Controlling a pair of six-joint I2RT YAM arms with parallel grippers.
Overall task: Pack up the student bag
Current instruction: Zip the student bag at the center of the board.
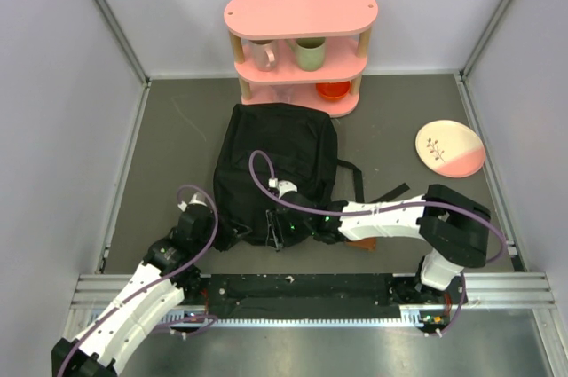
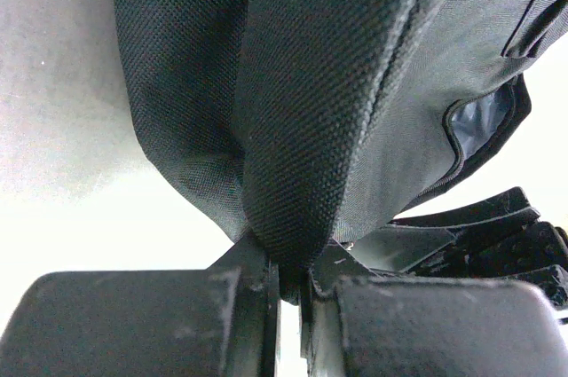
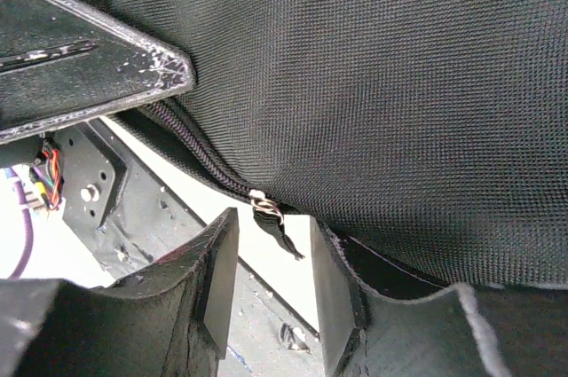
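I have the student bag [image 1: 275, 164] lying flat in the middle of the grey worktop [image 1: 177, 129], its straps [image 1: 357, 178] trailing toward 3 o'clock. The left arm [image 1: 133, 299] comes in from 7 o'clock, and the left tool [image 1: 232, 235] meets the bag's near edge at its 7 o'clock corner. The right arm [image 1: 390, 215] reaches across from 4 o'clock, putting the right tool [image 1: 286, 231] on that same near edge, about 6 o'clock. The left tool's jaws are shut on a fold of the fabric, but black on black, I can't read the right tool's jaws. At 12 o'clock a pink shelf [image 1: 300, 11] stands just beyond the bag, with a pale mug [image 1: 262, 54] and a green mug [image 1: 309, 54] on its middle tier and an orange bowl [image 1: 334, 90] below. A pink-and-white plate [image 1: 450, 148] lies at 2 o'clock, well apart.
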